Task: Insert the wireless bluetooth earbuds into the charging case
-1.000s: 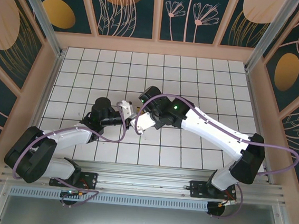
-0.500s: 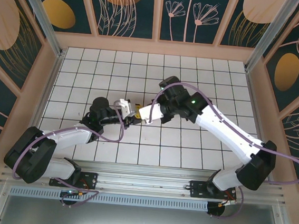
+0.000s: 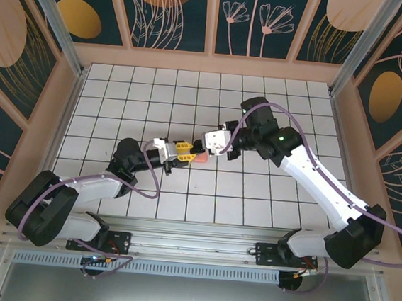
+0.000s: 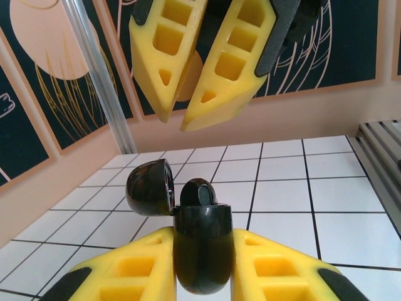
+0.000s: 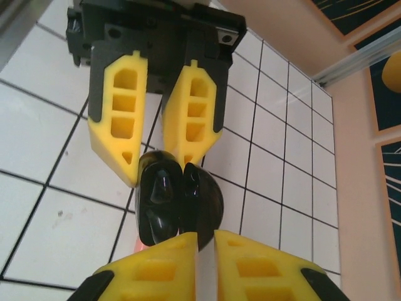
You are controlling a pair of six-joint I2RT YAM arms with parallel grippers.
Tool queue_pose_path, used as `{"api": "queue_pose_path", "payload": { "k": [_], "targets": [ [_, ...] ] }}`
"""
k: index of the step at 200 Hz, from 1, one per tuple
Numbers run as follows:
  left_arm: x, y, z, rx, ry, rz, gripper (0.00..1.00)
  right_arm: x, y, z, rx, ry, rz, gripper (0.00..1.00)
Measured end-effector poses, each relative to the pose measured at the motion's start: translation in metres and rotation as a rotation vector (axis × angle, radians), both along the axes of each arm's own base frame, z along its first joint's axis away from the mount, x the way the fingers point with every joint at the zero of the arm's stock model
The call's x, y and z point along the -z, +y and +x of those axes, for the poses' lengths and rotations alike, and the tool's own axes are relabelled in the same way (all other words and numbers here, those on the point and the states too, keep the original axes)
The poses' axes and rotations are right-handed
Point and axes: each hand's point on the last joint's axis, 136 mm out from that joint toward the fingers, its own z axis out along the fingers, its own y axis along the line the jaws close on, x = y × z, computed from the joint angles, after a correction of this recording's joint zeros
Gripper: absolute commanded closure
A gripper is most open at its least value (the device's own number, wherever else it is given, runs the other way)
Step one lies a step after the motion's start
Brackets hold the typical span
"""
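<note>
White-tiled counter [image 3: 263,99] with dark grid lines, bordered on three sides by a pale wooden rim [image 3: 209,64]. Near centre, on a tile, a small salmon-pink object [image 3: 200,158], partly hidden; identity not discernible.

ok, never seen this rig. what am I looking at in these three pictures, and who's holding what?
These are two white robot arms bolted at the near edge of a tiled table. The wide picture comes from a fixed camera above and behind them, with the left arm on the left and the right arm on the right. The other two pictures come from a small camera on each wrist, looking along that arm's own yellow fingers. The left tool is shut on a black charging case with its lid open. The right tool faces it, slightly open, with its tips near the case. I cannot tell whether it pinches anything. Below them on the table lies one small salmon-pink thing, too small to name.
</note>
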Motion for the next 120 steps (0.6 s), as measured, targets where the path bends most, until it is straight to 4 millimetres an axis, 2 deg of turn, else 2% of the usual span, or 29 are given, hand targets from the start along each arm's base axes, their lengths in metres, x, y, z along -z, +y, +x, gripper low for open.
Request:
{"api": "queue_pose_path", "payload": {
  "k": [42, 74, 100, 120],
  "targets": [
    [-0.007, 0.000, -0.001, 0.010, 0.011, -0.039, 0.77, -0.001, -0.011, -0.001, 0.046, 0.133, 0.161, 0.66],
    [-0.011, -0.001, -0.005, 0.040, 0.035, -0.072, 0.77, -0.002, -0.022, 0.005, 0.087, 0.245, 0.270, 0.53],
    [-0.015, -0.002, -0.008, 0.058, 0.039, -0.090, 0.77, -0.011, -0.020, 0.005, 0.082, 0.294, 0.328, 0.46],
    [-0.018, -0.002, -0.010, 0.071, 0.041, -0.098, 0.77, -0.017, -0.015, 0.004, 0.055, 0.322, 0.364, 0.44]
  ]
}}
